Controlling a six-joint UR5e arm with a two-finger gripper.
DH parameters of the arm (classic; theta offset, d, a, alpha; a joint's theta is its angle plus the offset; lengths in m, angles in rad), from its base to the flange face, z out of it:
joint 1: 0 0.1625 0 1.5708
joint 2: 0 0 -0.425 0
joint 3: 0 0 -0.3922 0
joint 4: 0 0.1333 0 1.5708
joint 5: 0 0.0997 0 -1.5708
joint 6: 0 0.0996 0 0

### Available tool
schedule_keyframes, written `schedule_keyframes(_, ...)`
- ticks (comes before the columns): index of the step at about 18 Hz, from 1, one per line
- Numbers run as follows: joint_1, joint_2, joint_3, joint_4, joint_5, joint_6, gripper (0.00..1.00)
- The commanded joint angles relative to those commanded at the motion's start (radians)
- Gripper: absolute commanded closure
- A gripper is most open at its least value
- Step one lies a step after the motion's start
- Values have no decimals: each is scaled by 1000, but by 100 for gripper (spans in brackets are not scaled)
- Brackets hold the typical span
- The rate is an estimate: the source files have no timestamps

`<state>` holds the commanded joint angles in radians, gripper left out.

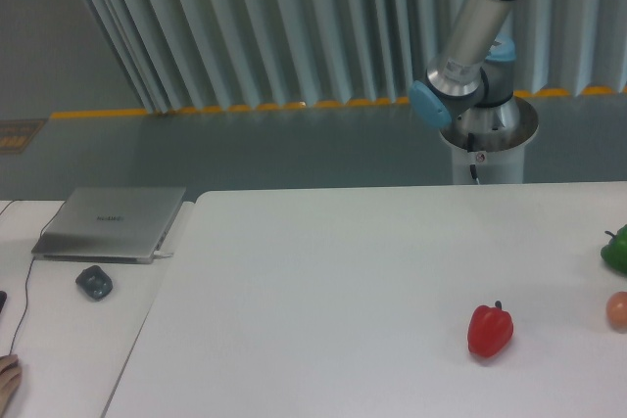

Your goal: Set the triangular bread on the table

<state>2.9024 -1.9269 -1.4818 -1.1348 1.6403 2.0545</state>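
Observation:
The large white table (323, 291) fills the lower part of the camera view. The triangular bread is out of view. The gripper is out of view too: only the arm's base and lower links (470, 56) show at the upper right, rising out of the top edge of the frame.
A red bell pepper (490, 330) stands on the table at the lower right. A small round orange-pink fruit (618, 311) and a green vegetable (616, 250) sit at the right edge. A smaller desk at the left holds a grey laptop (111, 223) and a mouse (94, 283).

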Motion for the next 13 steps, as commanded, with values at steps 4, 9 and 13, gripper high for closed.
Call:
schedule_keyframes(4,-61,67,-15,-88,-183,-252,100)
schedule_keyframes(9,-237,129,-64,-88,-181,-506,100)
schedule_keyframes(13,-359,158,-130,-74,-168,-660,100)
